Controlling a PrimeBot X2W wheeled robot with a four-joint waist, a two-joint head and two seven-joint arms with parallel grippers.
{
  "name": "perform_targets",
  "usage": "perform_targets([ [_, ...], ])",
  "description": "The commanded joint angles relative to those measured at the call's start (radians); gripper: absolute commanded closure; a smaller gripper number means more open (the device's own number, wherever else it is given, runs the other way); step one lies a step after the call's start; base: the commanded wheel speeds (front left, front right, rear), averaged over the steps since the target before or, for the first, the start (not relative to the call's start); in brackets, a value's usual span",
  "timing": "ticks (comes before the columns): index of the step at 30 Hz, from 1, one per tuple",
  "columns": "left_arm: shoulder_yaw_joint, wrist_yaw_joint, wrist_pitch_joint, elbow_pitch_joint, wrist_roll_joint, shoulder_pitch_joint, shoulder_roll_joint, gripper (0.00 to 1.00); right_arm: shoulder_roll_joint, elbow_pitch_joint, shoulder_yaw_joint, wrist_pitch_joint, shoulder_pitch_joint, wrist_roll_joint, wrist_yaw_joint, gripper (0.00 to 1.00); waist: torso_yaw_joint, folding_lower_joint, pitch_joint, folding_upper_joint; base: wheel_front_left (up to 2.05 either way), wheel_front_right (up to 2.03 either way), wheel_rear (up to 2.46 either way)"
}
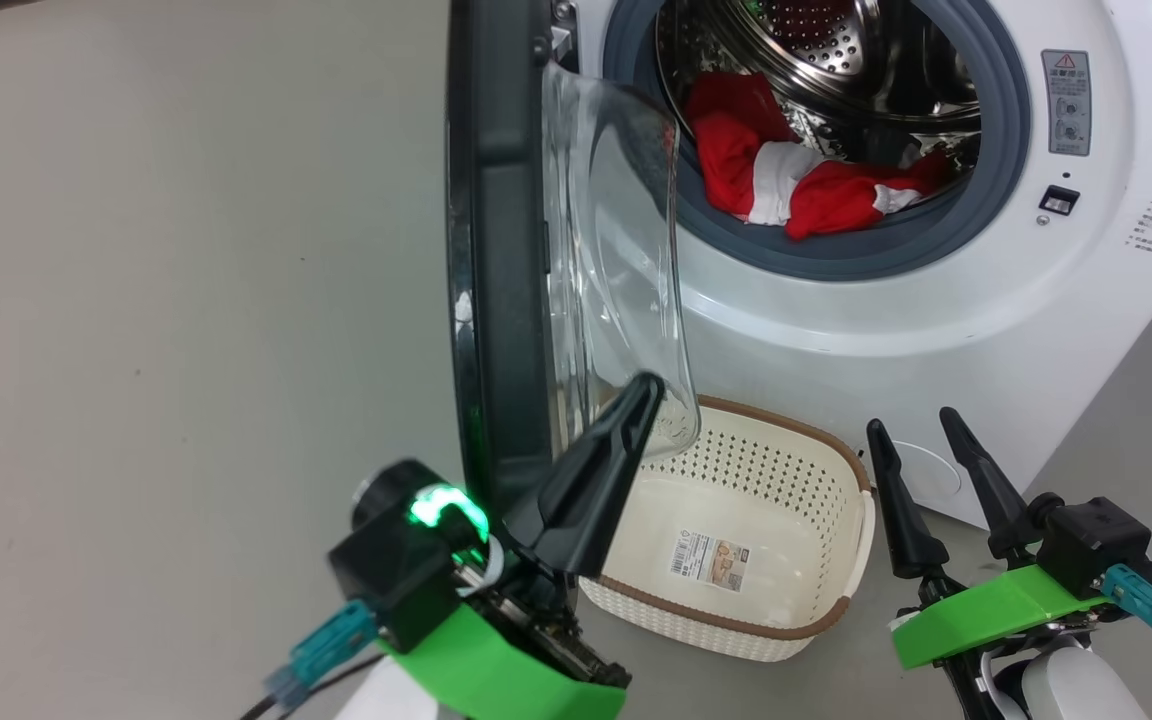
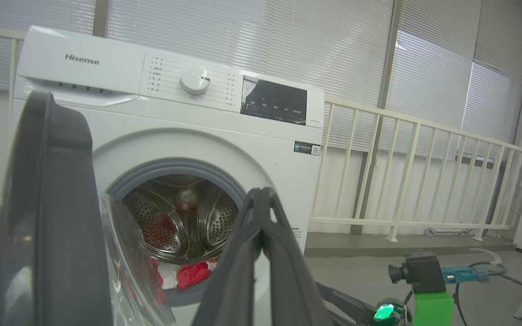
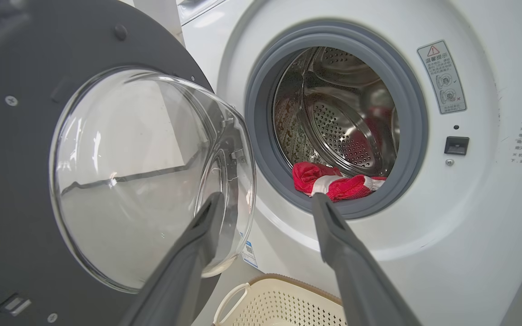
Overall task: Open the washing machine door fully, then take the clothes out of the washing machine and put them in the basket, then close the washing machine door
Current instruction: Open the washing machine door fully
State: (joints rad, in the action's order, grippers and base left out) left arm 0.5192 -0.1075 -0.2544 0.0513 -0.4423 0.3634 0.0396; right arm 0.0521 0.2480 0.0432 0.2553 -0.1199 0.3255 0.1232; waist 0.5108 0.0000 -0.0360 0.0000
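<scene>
Soft, light clothes (image 1: pixel 796 185) are lying at the washing machine (image 1: pixel 836 330) mouth; pinching a top fold should do. Left tool (image 1: pixel 644 392) is hanging clenched, empty; right tool (image 1: pixel 912 420) is gaping.

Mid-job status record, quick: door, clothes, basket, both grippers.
door: open, swung out from washer
clothes: red, in the drum at its front lip
basket: on floor before washer, below door; no clothes in it
left gripper: shut, empty, tip by door glass
right gripper: open, empty, beside basket
</scene>
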Motion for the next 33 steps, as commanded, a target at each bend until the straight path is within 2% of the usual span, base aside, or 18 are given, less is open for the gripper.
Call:
perform_targets([
  [1, -0.023, -0.005, 0.006, 0.003, -0.019, 0.006, 0.011, 1.0, -0.002, -0.024, 0.02, 0.006, -0.014, 0.023, 0.008, 0.0, -0.003, 0.0, -0.002, 0.0, 0.0, 0.0, 0.0],
  [10, 0.006, 0.025, 0.031, -0.2, -0.068, -0.016, 0.011, 1.0, -0.002, -0.027, 0.014, 0.006, -0.011, 0.024, 0.008, 0.0, -0.009, 0.0, -0.007, 0.0, 0.0, 0.0, 0.0],
  [18, -0.038, 0.089, 0.022, -0.308, -0.063, -0.005, 0.016, 1.0, -0.002, -0.025, 0.014, 0.006, -0.003, 0.026, 0.008, 0.0, 0.005, 0.0, -0.002, 0.0, 0.0, 0.0, 0.0],
  [33, -0.142, 0.169, 0.002, -0.321, -0.066, -0.015, 0.065, 1.0, -0.002, -0.007, 0.047, 0.006, -0.018, 0.024, 0.008, 0.0, 0.018, 0.0, -0.024, 0.0, 0.0, 0.0, 0.0],
])
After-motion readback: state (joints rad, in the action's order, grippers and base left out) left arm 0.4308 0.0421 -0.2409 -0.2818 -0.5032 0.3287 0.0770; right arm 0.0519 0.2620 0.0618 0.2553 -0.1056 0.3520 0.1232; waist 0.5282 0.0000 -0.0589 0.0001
